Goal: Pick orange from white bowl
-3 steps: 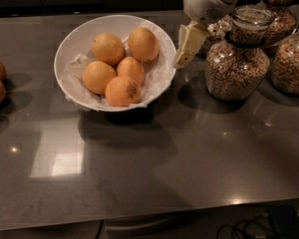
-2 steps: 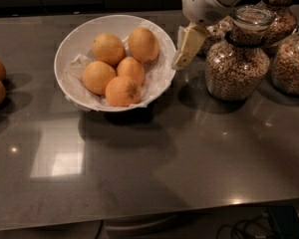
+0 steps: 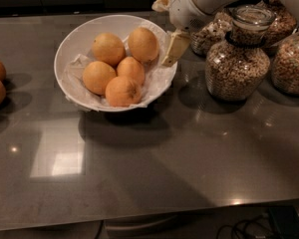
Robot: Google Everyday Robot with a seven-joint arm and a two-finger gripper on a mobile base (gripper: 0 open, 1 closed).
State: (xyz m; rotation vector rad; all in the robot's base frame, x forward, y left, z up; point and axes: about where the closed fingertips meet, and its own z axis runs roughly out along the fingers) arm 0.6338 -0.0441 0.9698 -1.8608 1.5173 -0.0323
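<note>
Gripper (image 3: pixel 170 29) by white bowl's (image 3: pixel 65 59) right rim, glass jars (image 3: pixel 236 66) close beside, seemingly clear above bowl.

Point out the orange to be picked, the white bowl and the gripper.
orange (image 3: pixel 143 44): camera view, middle of the back-right fruit.
white bowl (image 3: pixel 82 34): camera view, bare inner wall.
gripper (image 3: pixel 164 31): camera view, between its open fingers, beside the bowl's right rim.
</note>
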